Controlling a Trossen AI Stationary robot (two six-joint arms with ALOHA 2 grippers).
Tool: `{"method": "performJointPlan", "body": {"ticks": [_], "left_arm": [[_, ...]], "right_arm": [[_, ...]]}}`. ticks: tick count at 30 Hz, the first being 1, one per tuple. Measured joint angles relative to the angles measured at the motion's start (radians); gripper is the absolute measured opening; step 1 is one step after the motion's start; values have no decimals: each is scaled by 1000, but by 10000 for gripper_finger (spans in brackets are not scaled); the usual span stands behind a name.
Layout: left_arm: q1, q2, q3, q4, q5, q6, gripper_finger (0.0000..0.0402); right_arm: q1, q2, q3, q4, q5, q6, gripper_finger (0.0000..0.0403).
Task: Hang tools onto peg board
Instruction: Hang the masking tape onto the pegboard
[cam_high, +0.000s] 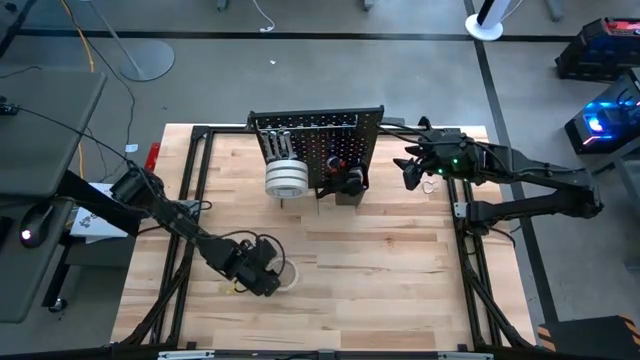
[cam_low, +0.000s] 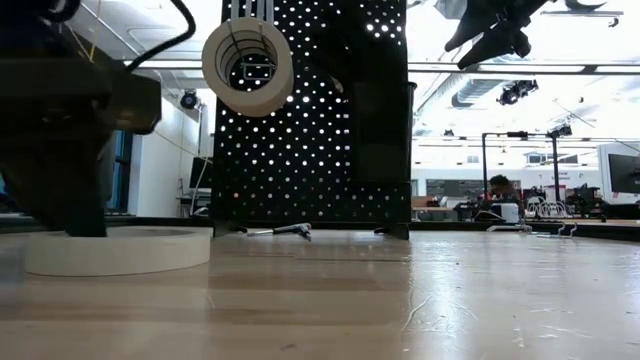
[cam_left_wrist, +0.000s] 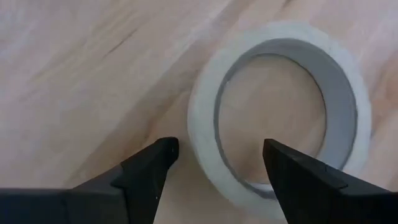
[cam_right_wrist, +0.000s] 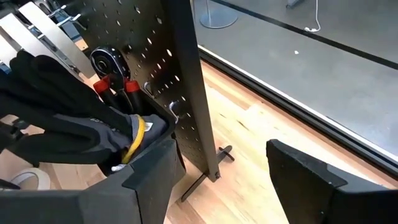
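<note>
L hand (cam_high: 268, 277) sits low over the tabletop (cam_high: 380, 270) at approx 7 o'clock, fingers (cam_left_wrist: 149, 167) spread, straddling the near wall of a white tape roll (cam_left_wrist: 280, 118) lying flat on the wood; one tip outside the ring, other over its hole, not pinching. Peg board (cam_high: 318, 140) stands upright at 12 o'clock w/ a stack of tape rolls (cam_high: 284, 178) hanging on its front, a black glove bundle (cam_right_wrist: 68, 134) in the bin and red-tipped tools (cam_right_wrist: 115, 87) beside it. R hand (cam_high: 412, 168) is raised just off the board's 3 o'clock edge, fingers (cam_right_wrist: 311, 180) spread, holding nothing. A small tool (cam_low: 285, 231) lies at the board's foot in the low view.
</note>
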Motion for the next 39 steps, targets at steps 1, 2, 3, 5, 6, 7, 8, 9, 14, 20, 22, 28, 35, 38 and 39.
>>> {"method": "performJointPlan", "body": {"ticks": [1, 2, 3, 5, 6, 7, 8, 9, 14, 20, 22, 28, 35, 38, 39], "left_arm": [[8, 17, 2, -7, 16, -24, 256], [14, 34, 7, -21, 29, -56, 252], [20, 40, 8, -29, 37, -85, 242], [28, 41, 20, -68, 43, -116, 198], [31, 34, 33, -103, 48, -113, 163], [32, 17, 48, -140, 55, -103, 122], [32, -2, 61, -168, 54, -81, 72], [31, -24, 80, -213, 49, -65, 40], [7, -189, 199, -418, -229, -59, 28], [25, -282, 335, -536, -557, 262, 28], [52, -274, 364, -547, -595, 386, 28], [105, -271, 467, -543, -764, 655, 28], [106, -272, 545, -541, -888, 836, 28], [106, -271, 550, -538, -887, 837, 28], [106, -273, 550, -540, -890, 837, 28]], "right_arm": [[0, 0, 0, -1, 0, 0, 240], [0, 0, 0, -1, 0, 0, 240], [0, 0, 0, -3, 0, 0, 240], [0, 0, 0, -6, 0, 0, 240], [0, 0, 0, -6, 0, 0, 240], [0, 0, 0, -7, 0, 0, 240], [0, 0, 0, -6, 0, 0, 240], [0, 0, 0, -6, 0, 0, 240], [0, 0, 0, -6, 2, 5, 240], [0, 0, 0, -2, 11, 24, 240], [0, 0, 0, -2, 11, 38, 240], [0, 0, 0, -2, 6, 73, 240], [0, 0, 0, -3, 3, 78, 240], [0, 0, 0, -4, 3, 76, 240], [0, 0, 0, -4, 3, 75, 240]]}}
